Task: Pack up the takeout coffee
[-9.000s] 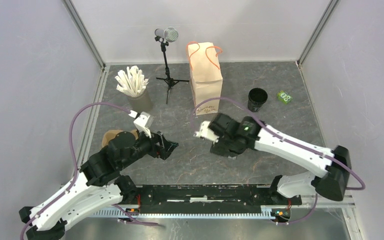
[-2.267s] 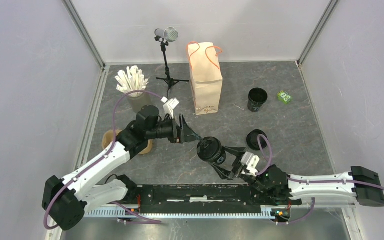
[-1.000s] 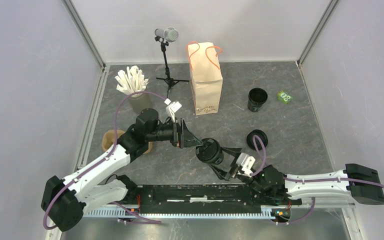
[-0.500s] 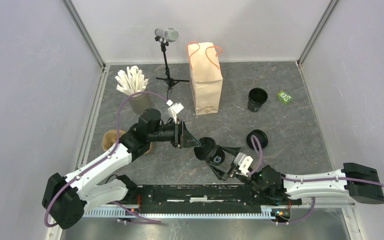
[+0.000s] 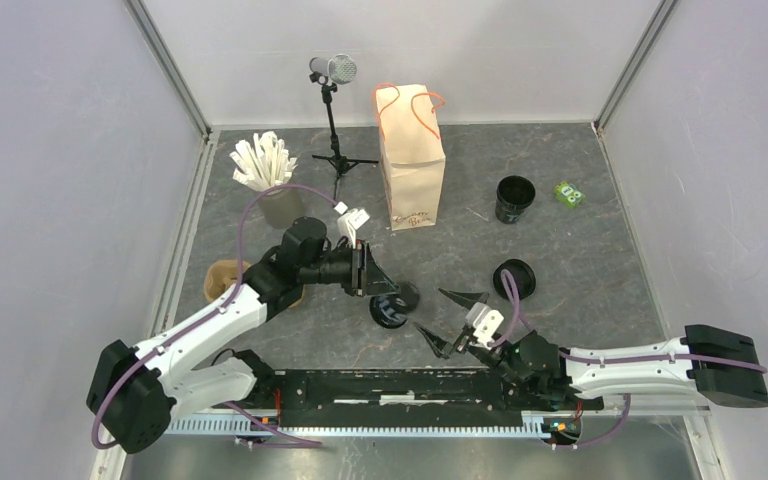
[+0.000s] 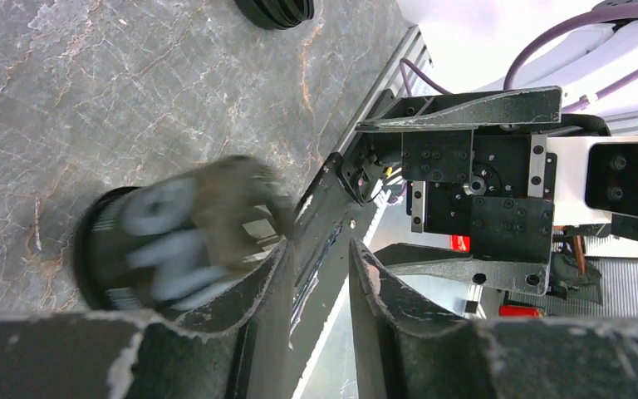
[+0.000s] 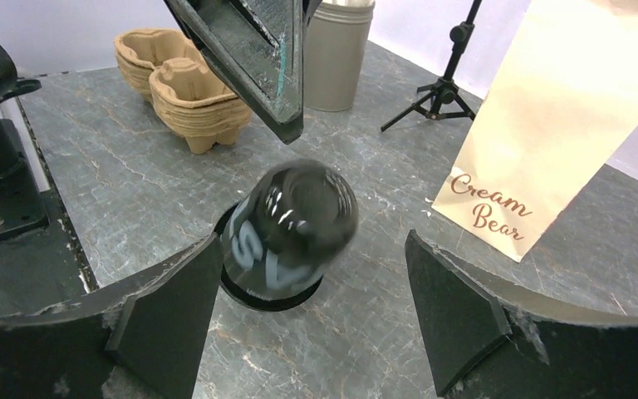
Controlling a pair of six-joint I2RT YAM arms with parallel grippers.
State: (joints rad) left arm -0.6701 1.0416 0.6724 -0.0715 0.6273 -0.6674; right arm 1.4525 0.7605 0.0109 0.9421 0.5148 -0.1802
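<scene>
**"Cream Bear" on the bag; nothing else legible**

Brown script reading "Cream Bear" ran across the lower front of the brown paper bag (image 7: 548,125), which stood beyond the right gripper (image 7: 311,239) and off to its right. The black cup (image 7: 287,229), seen between that gripper's fingers, carried pale lettering on its side, too smeared to read. From the top camera the bag's print was too small to make out, as was the label on the small green packet (image 5: 568,193) far beyond the gripper.

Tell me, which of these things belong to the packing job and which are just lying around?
In the job: coffee cup, cardboard carriers, bag.

Lying about: microphone, cup of sticks, open cup, loose lid, green packet.
</scene>
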